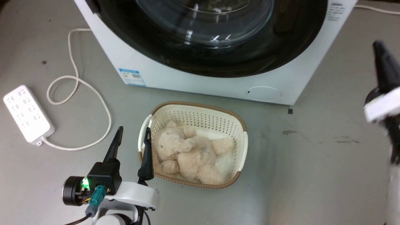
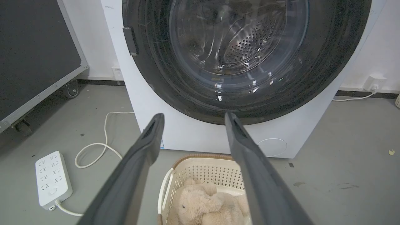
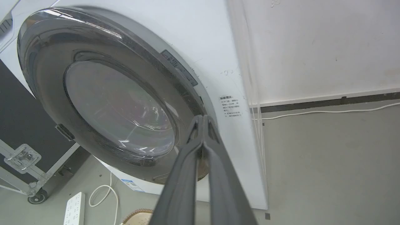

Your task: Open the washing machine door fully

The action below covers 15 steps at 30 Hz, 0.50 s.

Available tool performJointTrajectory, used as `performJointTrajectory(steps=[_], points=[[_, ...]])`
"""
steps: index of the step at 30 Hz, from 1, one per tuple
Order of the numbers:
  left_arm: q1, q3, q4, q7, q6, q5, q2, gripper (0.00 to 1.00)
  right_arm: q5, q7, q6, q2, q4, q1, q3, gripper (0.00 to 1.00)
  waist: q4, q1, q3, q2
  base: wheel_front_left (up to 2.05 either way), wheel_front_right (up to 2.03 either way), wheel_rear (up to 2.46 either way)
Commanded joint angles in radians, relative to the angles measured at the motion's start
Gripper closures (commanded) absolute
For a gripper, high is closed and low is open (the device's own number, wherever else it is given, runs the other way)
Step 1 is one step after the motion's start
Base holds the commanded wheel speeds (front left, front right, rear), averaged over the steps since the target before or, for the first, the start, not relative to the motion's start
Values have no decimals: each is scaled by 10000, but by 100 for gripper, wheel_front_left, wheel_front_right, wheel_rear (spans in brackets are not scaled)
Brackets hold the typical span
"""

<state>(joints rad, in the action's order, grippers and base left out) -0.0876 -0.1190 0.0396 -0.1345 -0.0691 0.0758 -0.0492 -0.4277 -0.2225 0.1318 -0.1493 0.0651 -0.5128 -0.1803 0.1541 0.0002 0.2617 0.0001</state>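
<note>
The washing machine door is a big glossy black disc with a clear glass bowl centre, lying flat against the white machine front. The same washing machine door faces the left wrist view, and the washing machine door is seen at a slant in the right wrist view. My left gripper is open with nothing between its fingers, held well above the floor and the basket; my left gripper points at the door's lower rim. My right gripper is shut and empty, its tips in line with the door's right edge. The right gripper is blurred at the right edge of the head view.
A cream basket holding a plush bear stands on the floor just before the machine. A white power strip and looped cable lie at the left. A black wheeled case stands left of the machine. Grey floor lies open at the right.
</note>
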Motion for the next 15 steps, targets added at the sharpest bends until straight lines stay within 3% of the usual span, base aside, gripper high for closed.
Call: performJointTrajectory(steps=[1,15], points=[[-210,-70,68,-117,-97,84,-7,0,-304,-222,-4,86,176,-558,-238,100,136,-2,160,-1,0,0,0],[-570,-399,201,-409,-291,292,-7,0,-981,-2794,-6,756,2276,-4091,-2273,100,673,-2,920,-1,0,0,0]])
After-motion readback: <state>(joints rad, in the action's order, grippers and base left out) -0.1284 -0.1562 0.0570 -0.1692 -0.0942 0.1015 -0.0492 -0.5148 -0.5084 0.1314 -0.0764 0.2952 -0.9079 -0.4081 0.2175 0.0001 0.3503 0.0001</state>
